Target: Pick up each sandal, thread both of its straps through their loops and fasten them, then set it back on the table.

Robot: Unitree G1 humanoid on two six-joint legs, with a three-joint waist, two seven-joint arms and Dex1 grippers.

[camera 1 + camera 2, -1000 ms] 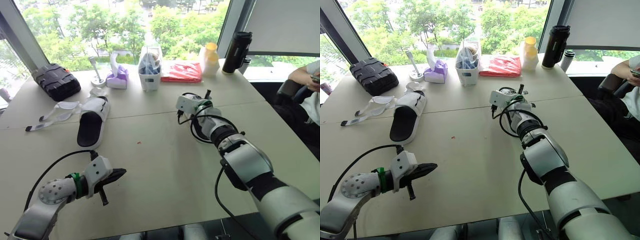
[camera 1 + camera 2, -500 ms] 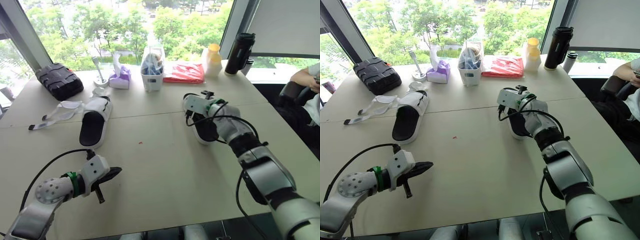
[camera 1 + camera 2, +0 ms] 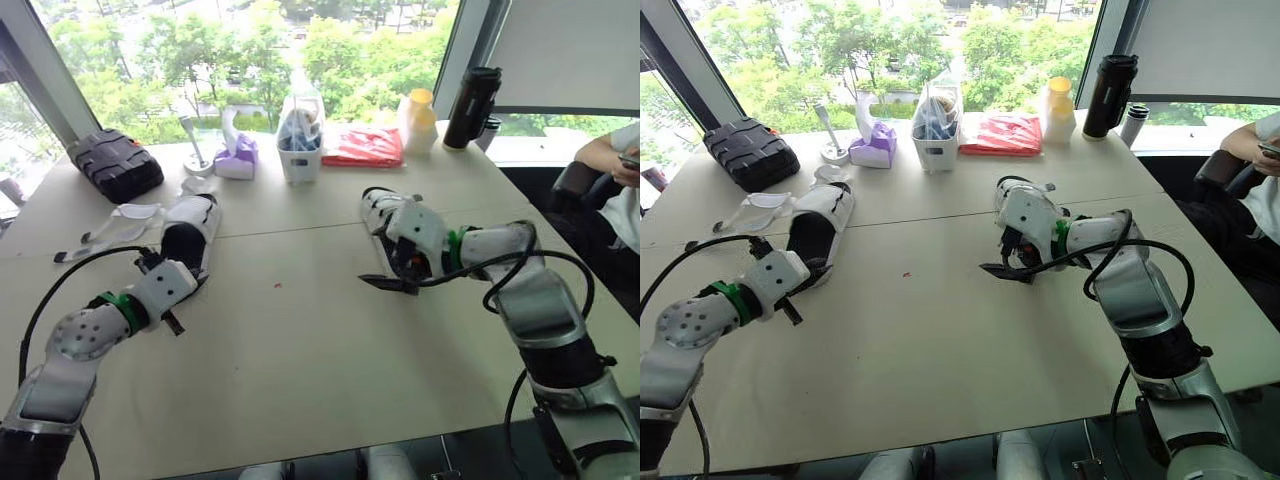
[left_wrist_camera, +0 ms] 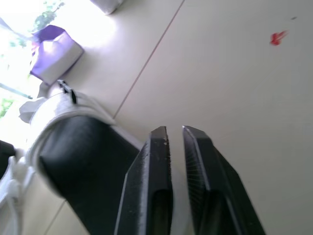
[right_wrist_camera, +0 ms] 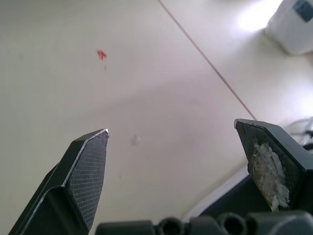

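**Centre left of the head view: approach to the left sandal**

At centre left of the head view, the left sandal [image 3: 188,240] lies on the tabletop [image 3: 300,360]. Its long axis runs up the frame, with the heel toward the bottom edge and the strap band toward the top. Its straps [image 3: 110,225] trail loose toward the left edge, unfastened.

The left gripper [image 4: 174,132] sits at the heel end. Its fingers are nearly closed, with only a slit between them, and they hold nothing. The sandal's black footbed lies just beside them.

Right of centre, the right gripper [image 5: 171,128] is spread wide and empty, low over the tabletop. The second sandal [image 5: 234,196] appears to lie partly beneath it.

Treat the left arm as the nearer one to the left sandal. You will likely need to open that gripper before closing on the heel, approaching along the long axis.
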